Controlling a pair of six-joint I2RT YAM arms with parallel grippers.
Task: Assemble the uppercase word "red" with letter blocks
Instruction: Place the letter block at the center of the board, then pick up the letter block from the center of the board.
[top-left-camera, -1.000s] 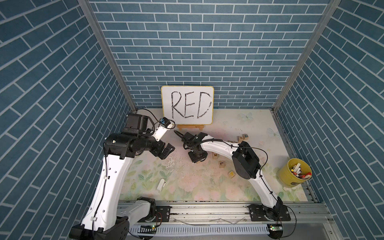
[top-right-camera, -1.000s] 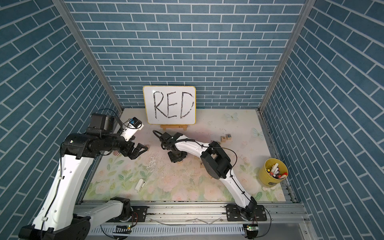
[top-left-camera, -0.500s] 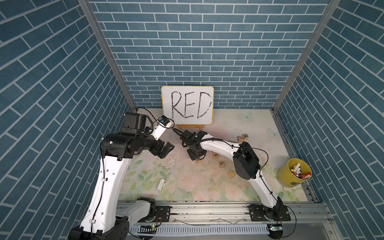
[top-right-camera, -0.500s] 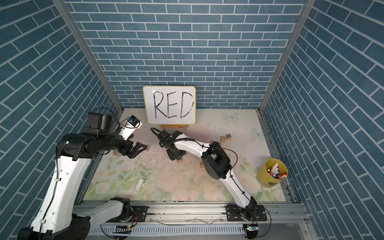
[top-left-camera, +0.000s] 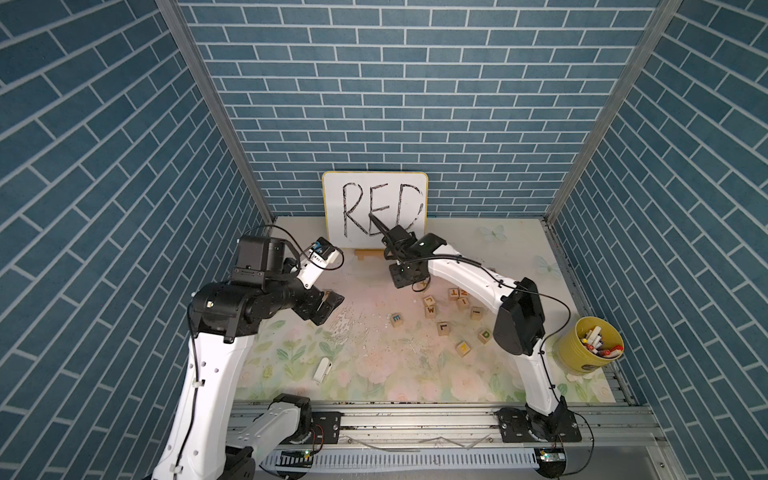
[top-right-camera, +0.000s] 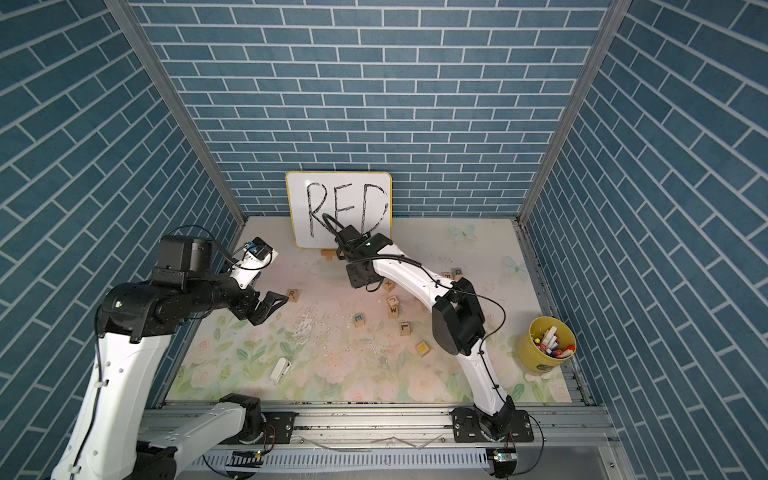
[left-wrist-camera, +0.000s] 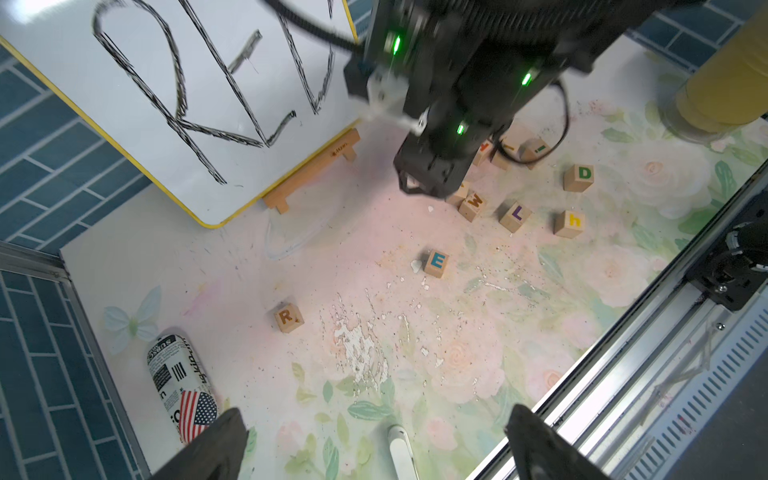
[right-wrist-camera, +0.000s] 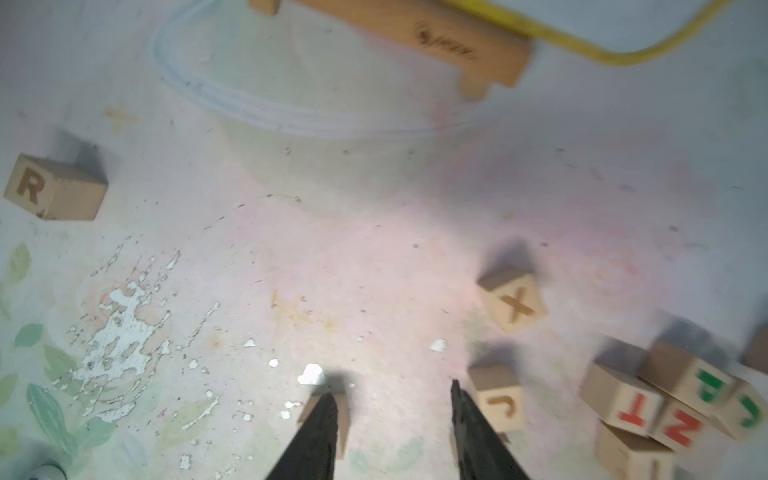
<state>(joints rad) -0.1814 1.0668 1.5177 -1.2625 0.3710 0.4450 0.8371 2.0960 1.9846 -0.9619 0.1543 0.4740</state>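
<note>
- Wooden cubes for the word number three: the dark-R light-wood cube, the teal-E light-wood cube and the green-D light-wood cube. All sit on the floral mat, apart from one another: R toward the left wall, E mid-mat, D by the right arm's elbow.
- At least eight other lettered wooden cubes lie loose between E and D, the yellow-h cube among them.
- One whiteboard with handwritten "RED" leans at the back, one yellow cup of markers stands at the right edge, and one small white cap lies toward the front.
- Left gripper: jaws spread wide and empty. In both top views its tip shows just beside R, not touching.
- Right gripper: jaws parted partway with nothing between them. It hangs above the mat near the loose cubes, and E shows partly behind one finger.
- Open mat lies between R and E, and along the front toward the metal rail.
</note>
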